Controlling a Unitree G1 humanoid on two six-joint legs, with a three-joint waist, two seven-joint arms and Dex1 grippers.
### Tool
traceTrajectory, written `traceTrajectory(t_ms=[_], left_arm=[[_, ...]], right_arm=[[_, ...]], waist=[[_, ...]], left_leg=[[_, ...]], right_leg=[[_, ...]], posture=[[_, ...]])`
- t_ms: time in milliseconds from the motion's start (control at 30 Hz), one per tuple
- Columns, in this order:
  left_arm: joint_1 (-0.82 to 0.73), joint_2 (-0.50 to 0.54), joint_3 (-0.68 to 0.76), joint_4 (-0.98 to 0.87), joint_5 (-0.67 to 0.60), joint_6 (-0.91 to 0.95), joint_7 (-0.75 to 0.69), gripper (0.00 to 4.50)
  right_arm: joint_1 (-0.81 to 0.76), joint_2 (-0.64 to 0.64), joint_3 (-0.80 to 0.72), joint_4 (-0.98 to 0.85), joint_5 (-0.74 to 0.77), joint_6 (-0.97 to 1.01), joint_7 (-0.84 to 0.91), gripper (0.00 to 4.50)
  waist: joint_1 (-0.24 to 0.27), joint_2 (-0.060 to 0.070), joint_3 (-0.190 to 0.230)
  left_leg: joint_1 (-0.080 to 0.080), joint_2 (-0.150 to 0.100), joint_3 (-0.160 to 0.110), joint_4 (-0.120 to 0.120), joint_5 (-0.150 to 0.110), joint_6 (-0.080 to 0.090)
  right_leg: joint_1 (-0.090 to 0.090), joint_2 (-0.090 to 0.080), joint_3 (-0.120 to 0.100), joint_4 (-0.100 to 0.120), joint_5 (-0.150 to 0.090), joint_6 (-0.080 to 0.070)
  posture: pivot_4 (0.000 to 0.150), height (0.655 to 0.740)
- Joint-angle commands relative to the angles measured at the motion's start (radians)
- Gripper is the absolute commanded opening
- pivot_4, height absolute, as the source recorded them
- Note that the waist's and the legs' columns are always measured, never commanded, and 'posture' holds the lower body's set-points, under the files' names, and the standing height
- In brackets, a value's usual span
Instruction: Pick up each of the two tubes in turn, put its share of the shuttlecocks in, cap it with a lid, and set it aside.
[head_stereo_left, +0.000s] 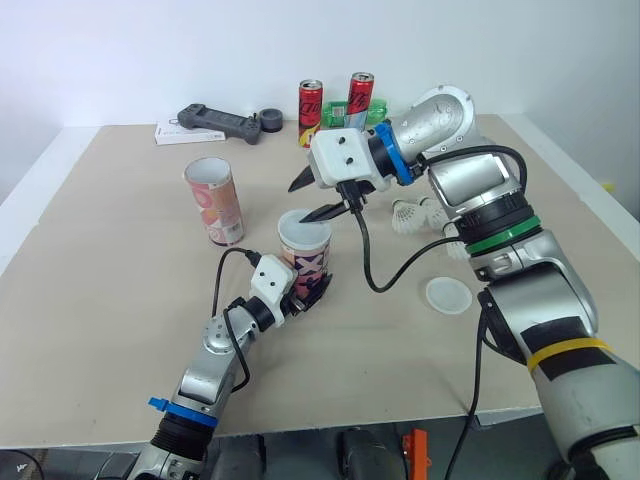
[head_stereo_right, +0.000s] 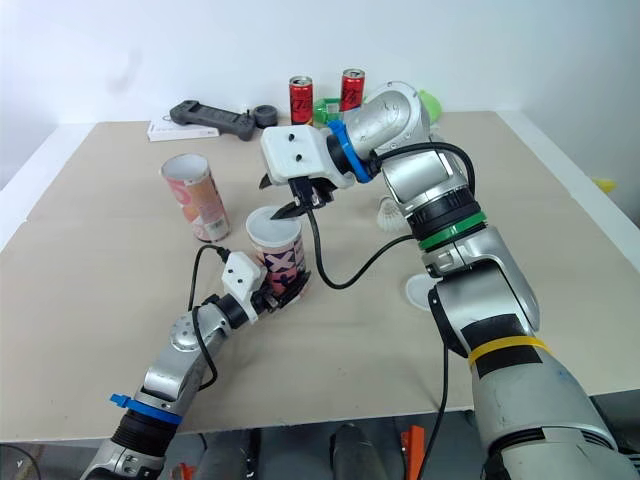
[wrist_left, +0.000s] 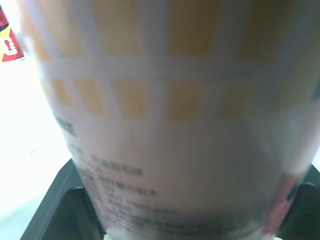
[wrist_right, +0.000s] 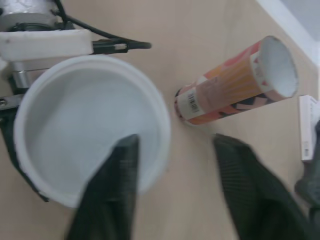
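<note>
A tube (head_stereo_left: 305, 252) with a pink and dark pattern stands upright mid-table, with a white lid (head_stereo_left: 303, 224) on its top. My left gripper (head_stereo_left: 306, 288) is shut on the tube's lower part; in the left wrist view the tube (wrist_left: 165, 125) sits between the black fingers (wrist_left: 62, 200). My right gripper (head_stereo_left: 318, 197) hangs open just above the lid, one finger (wrist_right: 107, 195) over the lid (wrist_right: 85, 125) and the other beside it. A second tube (head_stereo_left: 215, 200), orange and pink, stands open-topped to the left. Loose shuttlecocks (head_stereo_left: 412, 215) lie behind my right arm.
A spare white lid (head_stereo_left: 447, 294) lies flat on the table to the right of the held tube. Two red cans (head_stereo_left: 311, 102), a black controller (head_stereo_left: 215, 123) and a tape roll (head_stereo_left: 270, 120) line the far edge.
</note>
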Motion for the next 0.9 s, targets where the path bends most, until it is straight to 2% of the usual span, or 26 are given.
traceTrajectory(t_ms=[33, 167, 267, 467, 533, 900], left_arm=[[0.018, 0.01, -0.016, 0.023, 0.019, 0.021, -0.005, 3.31], [0.019, 0.01, -0.017, 0.02, 0.018, 0.023, -0.005, 3.31], [0.021, 0.01, -0.018, 0.017, 0.018, 0.024, -0.005, 3.31], [0.025, 0.007, -0.02, 0.016, 0.017, 0.027, -0.003, 3.31], [0.025, 0.007, -0.021, 0.016, 0.018, 0.027, -0.003, 3.31], [0.022, 0.006, -0.023, 0.016, 0.017, 0.028, -0.005, 3.31]], right_arm=[[-0.057, 0.004, -0.058, 0.007, 0.033, -0.005, -0.02, 4.45], [-0.098, 0.012, -0.111, 0.024, 0.097, 0.034, -0.02, 4.45], [-0.111, 0.011, -0.159, -0.003, 0.178, 0.106, 0.023, 3.55], [-0.028, -0.003, -0.145, -0.065, 0.219, 0.193, 0.08, 0.7], [0.029, 0.006, -0.116, -0.083, 0.205, 0.199, 0.077, 0.18], [0.158, 0.025, -0.009, -0.102, 0.127, 0.195, 0.064, 0.18]], waist=[[0.0, 0.0, 0.0], [0.0, 0.0, 0.0], [0.0, 0.0, 0.0], [0.0, 0.0, 0.0], [0.0, 0.0, 0.0], [-0.001, 0.0, 0.0]], left_leg=[[0.0, 0.0, 0.0, 0.0, 0.0, 0.0], [0.0, 0.0, 0.0, 0.0, 0.0, 0.0], [0.0, 0.0, 0.0, -0.001, 0.0, 0.0], [0.0, 0.0, 0.0, -0.001, 0.0, 0.0], [0.0, 0.0, 0.0, -0.001, 0.0, 0.0], [0.0, 0.0, 0.0, -0.001, 0.0, 0.0]], right_leg=[[0.0, 0.0, 0.0, 0.0, 0.0, 0.0], [0.0, 0.0, 0.0, 0.0, 0.0, 0.0], [0.0, 0.0, 0.0, 0.0, 0.0, -0.001], [0.0, 0.0, 0.0, 0.0, -0.001, -0.001], [0.0, 0.0, 0.0, 0.0, -0.001, -0.001], [0.0, 0.0, 0.0, 0.0, -0.001, 0.0]], posture=[[0.15, 0.74], [0.15, 0.74], [0.15, 0.74], [0.15, 0.74], [0.15, 0.74], [0.15, 0.74]])
